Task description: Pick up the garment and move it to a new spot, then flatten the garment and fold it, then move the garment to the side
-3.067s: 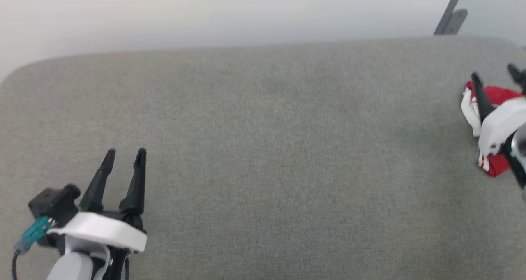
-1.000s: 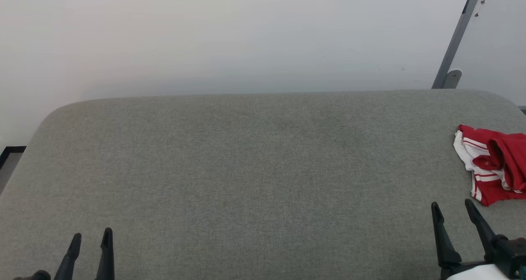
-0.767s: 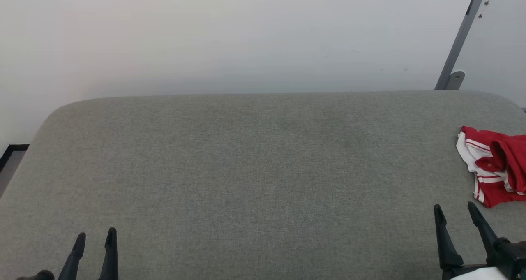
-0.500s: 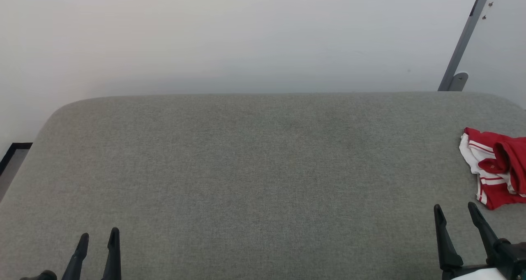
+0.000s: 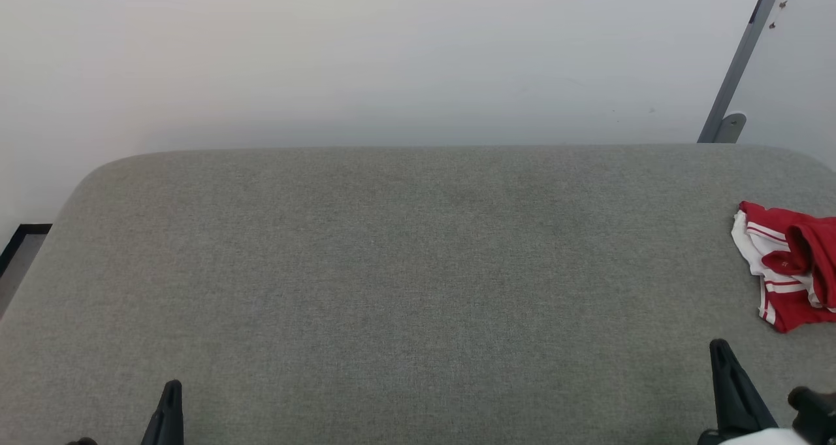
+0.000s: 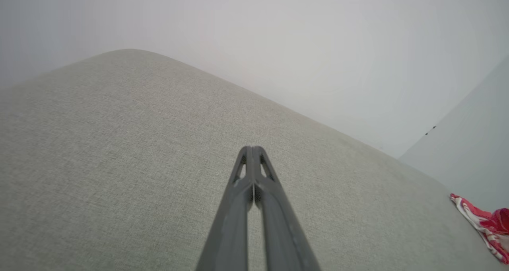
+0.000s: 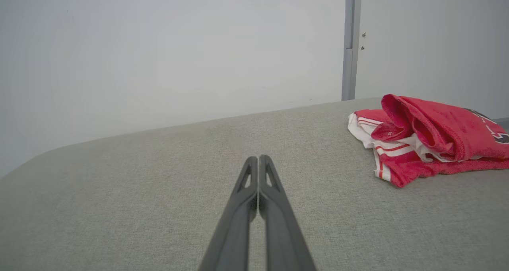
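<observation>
Garment (image 5: pixel 787 275) lay folded in a heap at the right edge of the grey table (image 5: pixel 392 268). Left gripper (image 6: pixel 251 148) and right gripper (image 7: pixel 258 157) were empty, jaws pressed together, right one nearer the garment.

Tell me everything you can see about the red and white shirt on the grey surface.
The red shirt lies folded into a small, rumpled bundle at the right end of the grey fabric-covered surface. It looks like soft knit cloth. White parts with red stripes show at the bundle's left side, and a thick red fold lies over the top. A scrap of black print with a white outline shows at one edge. It rests on the surface; nothing else touches it.
</observation>
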